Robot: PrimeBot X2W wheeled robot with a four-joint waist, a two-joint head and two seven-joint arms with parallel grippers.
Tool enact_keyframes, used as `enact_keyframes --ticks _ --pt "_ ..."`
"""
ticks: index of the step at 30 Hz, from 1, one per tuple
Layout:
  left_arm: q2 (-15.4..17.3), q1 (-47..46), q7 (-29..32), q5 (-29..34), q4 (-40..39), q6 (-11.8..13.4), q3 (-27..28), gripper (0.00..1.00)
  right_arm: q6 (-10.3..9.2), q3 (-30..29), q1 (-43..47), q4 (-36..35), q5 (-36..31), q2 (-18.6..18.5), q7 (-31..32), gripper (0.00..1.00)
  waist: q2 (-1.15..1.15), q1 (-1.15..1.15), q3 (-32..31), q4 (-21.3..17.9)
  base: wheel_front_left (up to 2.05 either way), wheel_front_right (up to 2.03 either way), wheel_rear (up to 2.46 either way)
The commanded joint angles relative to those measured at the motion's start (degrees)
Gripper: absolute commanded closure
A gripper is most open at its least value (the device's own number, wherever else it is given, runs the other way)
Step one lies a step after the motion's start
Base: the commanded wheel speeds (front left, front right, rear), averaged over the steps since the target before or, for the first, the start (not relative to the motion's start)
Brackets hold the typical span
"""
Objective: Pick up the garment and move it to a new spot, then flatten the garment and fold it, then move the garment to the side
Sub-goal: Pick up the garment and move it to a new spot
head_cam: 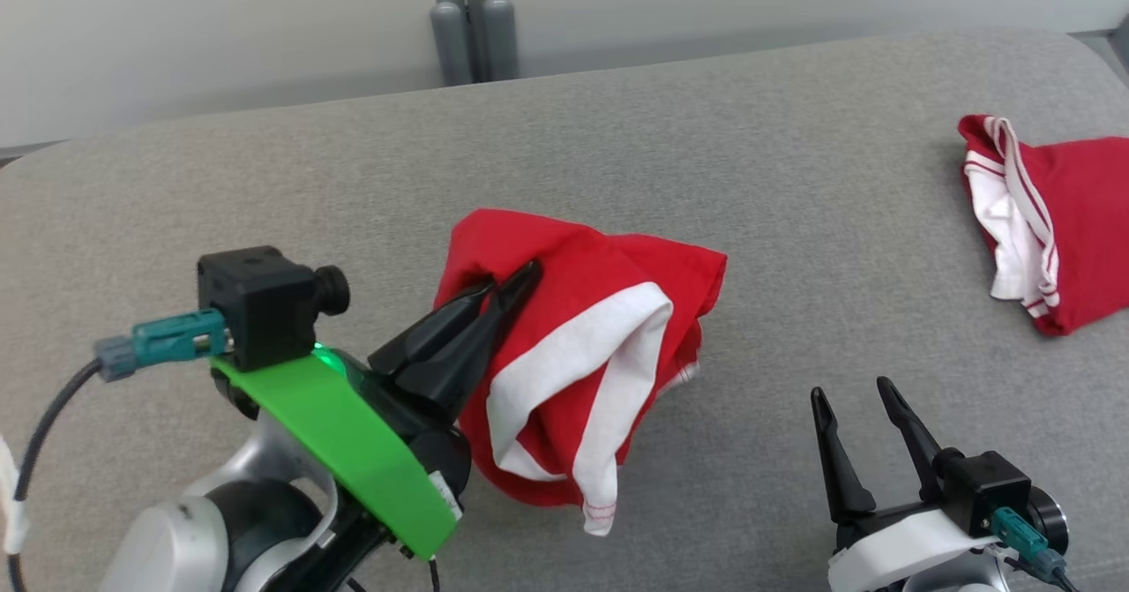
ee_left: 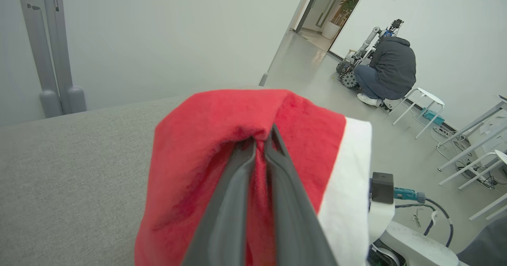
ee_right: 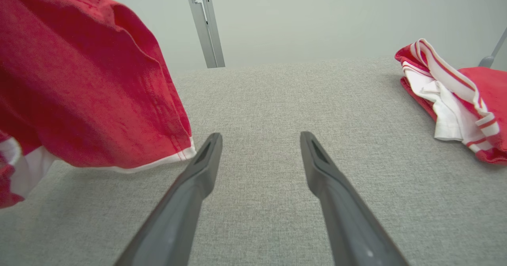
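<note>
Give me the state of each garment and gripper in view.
red garment: bunched, pinched by the left gripper
left gripper: shut on the red garment
right gripper: open, empty
second red garment: crumpled, lying untouched on the grey surface

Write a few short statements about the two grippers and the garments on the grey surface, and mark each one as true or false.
1. The left gripper is shut on the crumpled red garment with a white band. True.
2. The right gripper holds a corner of that garment. False: it is open, with nothing between its fingers.
3. A second red garment with white stripes lies at the robot's right. True.
4. The two garments touch each other. False: bare grey fabric surface lies between them.
5. A person crouches in the background of the left wrist view. True.
</note>
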Motion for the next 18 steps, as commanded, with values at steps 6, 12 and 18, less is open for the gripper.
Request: enact_keyframes --ticks 6,12,18 --pt "-3.88 -3.28 -0.69 1.25 13.11 0.36 -3.48 1.0 -0.02 1.61 -1.83 0.98 1.97 -0.05 -0.16 0.0 0.0 0.0 2.39 -9.39 0.0 0.0 0.0" --pt "-9.6 -7.53 -7.6 5.76 37.26 0.18 -6.03 1.0 -0.02 2.09 -3.1 1.84 2.94 -0.04 -0.16 0.0 0.0 0.0 3.77 -14.15 0.0 0.0 0.0" --pt "-12.84 -11.92 -20.74 10.69 56.92 -0.44 -9.3 0.0 -0.02 2.22 -2.67 2.43 2.86 -0.05 -0.16 0.0 0.0 0.0 3.9 -15.75 0.0 0.0 0.0"
